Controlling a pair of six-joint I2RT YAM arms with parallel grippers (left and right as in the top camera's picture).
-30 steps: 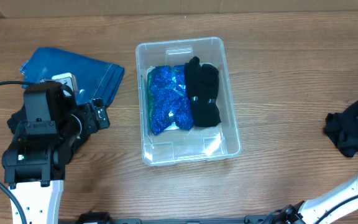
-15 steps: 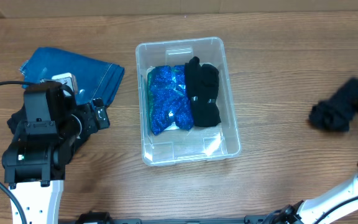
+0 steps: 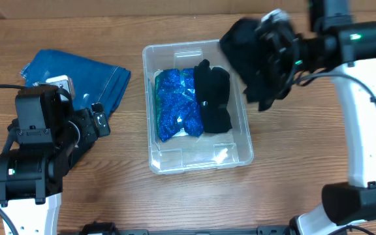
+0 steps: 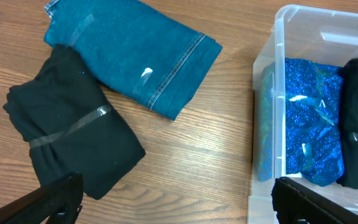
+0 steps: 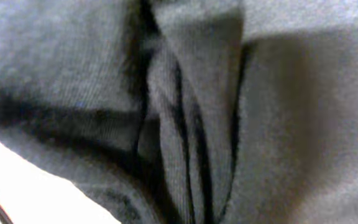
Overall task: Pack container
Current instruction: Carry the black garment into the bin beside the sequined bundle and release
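The clear container [image 3: 194, 158] stands mid-table and holds a sparkly blue bundle [image 3: 175, 104] beside a black bundle [image 3: 214, 98]. My right gripper [image 3: 273, 52] hangs over the container's far right rim, shut on a black garment [image 3: 247, 55] that droops below it. That dark cloth [image 5: 191, 106] fills the right wrist view and hides the fingers. My left gripper [image 4: 179, 202] is open above bare table, between a taped black folded garment [image 4: 67, 137] and the container's left wall [image 4: 265, 112], with nothing between its fingers [image 4: 55, 199].
Folded blue jeans [image 3: 77, 75] lie at the far left, also in the left wrist view as jeans [image 4: 135, 50]. The taped black garment lies partly under the left arm [image 3: 31, 150]. The right arm [image 3: 364, 117] reaches in from the right edge.
The right arm has swung from the table's far right edge up and left, carrying the black garment over the container's right rim. The left arm has shifted slightly left.
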